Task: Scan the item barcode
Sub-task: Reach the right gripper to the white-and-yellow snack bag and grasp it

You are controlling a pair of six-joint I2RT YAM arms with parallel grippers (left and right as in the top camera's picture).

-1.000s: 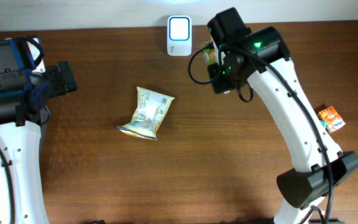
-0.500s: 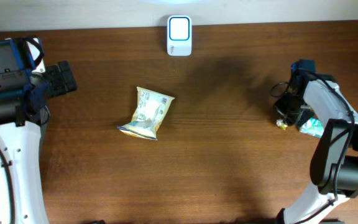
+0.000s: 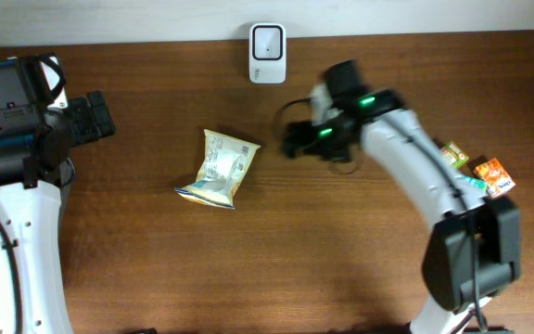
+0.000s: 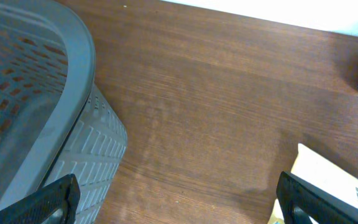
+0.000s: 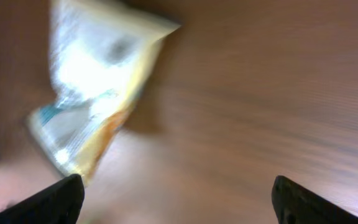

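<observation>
- Currently: wooden table [image 3: 341,241] fills every view; grey plastic basket [image 4: 23,93] shows at the left of the left wrist view and at the left edge of the overhead view.
- At centre of the overhead frame, right gripper [image 3: 292,143]: fingers spread, nothing between them, pointing at the snack bag [image 3: 219,168], which lies flat just left of centre.
- At upper left, left gripper [image 3: 100,118]: fingers spread, empty.
- At top centre, barcode scanner [image 3: 267,42], well apart from the bag.
- Step judged: reaching for bag. Next: close on its edge, lift, turn barcode to scanner.

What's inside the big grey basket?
Only the holey inner wall of the grey basket shows, and nothing lies against the part in view. Its bottom is out of the picture, so anything lying down there cannot be seen.
</observation>
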